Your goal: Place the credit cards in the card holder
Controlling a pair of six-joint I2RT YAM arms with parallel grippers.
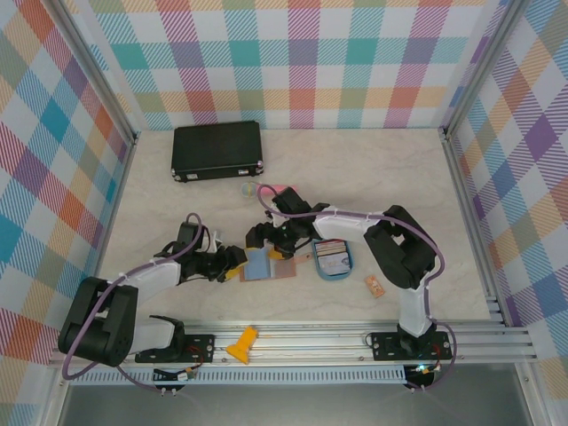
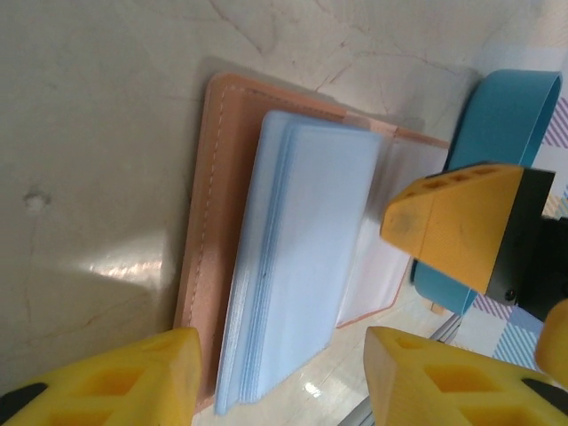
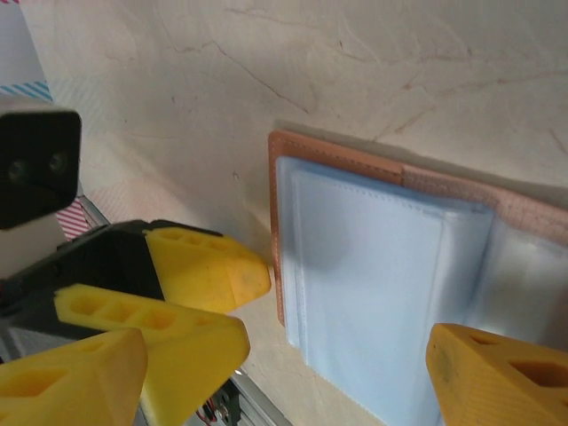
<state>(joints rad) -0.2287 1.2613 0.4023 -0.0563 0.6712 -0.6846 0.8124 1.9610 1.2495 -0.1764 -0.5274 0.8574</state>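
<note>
Left tool (image 2: 284, 386): my fingers stand apart at the bottom of the wrist view, straddling the end of the card holder (image 2: 293, 257), I judge to pin it.
Right tool (image 3: 284, 382): jaws wide and empty, hovering over the sleeves (image 3: 373, 266), likely to spread a pocket.
Card holder: open on the tabletop (image 2: 98, 133), centre of the top view.
Credit cards (image 1: 334, 256): in the blue tray (image 1: 330, 277) just right of it.

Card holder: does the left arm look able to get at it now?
Probably yes. The left hand hangs just over the open card holder, jaws apart, nothing between them. The right hand crowds its other side, so room is tight.
</note>
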